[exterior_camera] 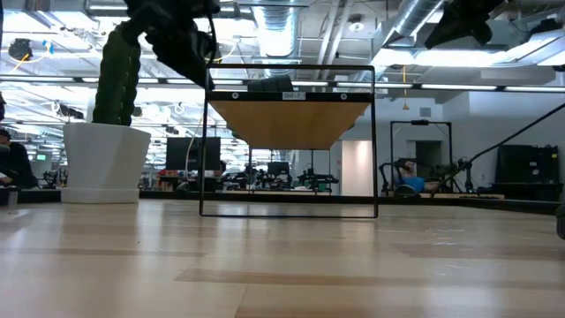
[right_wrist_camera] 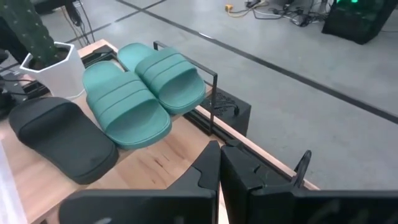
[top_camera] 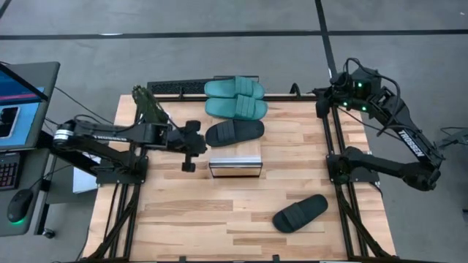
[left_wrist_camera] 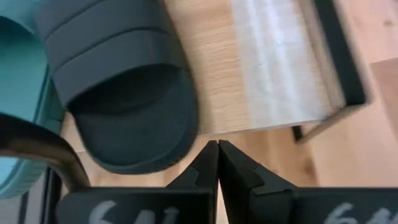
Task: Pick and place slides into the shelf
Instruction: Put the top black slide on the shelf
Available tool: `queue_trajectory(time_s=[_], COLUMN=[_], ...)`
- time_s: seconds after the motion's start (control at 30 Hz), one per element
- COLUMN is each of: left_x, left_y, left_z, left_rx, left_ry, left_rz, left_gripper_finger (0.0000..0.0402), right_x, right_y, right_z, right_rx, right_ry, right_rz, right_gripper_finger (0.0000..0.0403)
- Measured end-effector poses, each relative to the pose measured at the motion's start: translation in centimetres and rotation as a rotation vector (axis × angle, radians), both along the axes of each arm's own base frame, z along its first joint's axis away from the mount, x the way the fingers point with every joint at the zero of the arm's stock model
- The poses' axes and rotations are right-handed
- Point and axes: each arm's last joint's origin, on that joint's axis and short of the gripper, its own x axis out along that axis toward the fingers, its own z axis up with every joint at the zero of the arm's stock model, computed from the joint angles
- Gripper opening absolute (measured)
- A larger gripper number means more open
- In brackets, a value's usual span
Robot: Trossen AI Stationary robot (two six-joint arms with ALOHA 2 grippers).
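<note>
At 12 o'clock on the shelf (top_camera: 241, 219): two teal slides (top_camera: 235, 98) side by side, the outer one overhanging the far edge; a black slide (top_camera: 234, 132) just beside them at their 6 o'clock.

Centre: shelf (top_camera: 235, 166), these three slides on it.

At 5 o'clock: second black slide (top_camera: 300, 212), lying aslant, well apart from the shelf.

At 9 o'clock of the shelf: left gripper (top_camera: 189, 146), fingers pressed together, holding nothing, near the toe of the first black slide.

At 2 o'clock, off the tabletop corner: right gripper (right_wrist_camera: 219, 163), fingers together, empty.

Risks, judged:
- Left gripper cannot take the ribbed strap with fingers together; descending so would shove the slide into the teal pair.
- Overhanging teal slide may tip off the edge if nudged.
- Placing a slide off-centre may leave it to slip off the narrow shelf.
</note>
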Motion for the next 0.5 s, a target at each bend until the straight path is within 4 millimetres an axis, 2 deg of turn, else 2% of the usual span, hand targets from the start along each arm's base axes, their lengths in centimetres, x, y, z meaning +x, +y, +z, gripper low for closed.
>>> queue_trajectory(time_s=[0.13,0.5], left_x=[0.5,0.7], left_y=[0.7,3.0], left_z=[-0.5,-0.1], left_rx=[0.018,0.067], left_ry=[0.014,-0.029], left_rz=[0.009,0.067], left_gripper_finger=[0.0000,0.0000], right_x=[0.0,0.0], right_y=[0.0,0.0], right_z=[0.0,0.0], right_rx=[-0.005,-0.002], right_ry=[0.003,0.007], right_rz=[0.004,0.005], right_gripper_finger=[0.0000,0.0000])
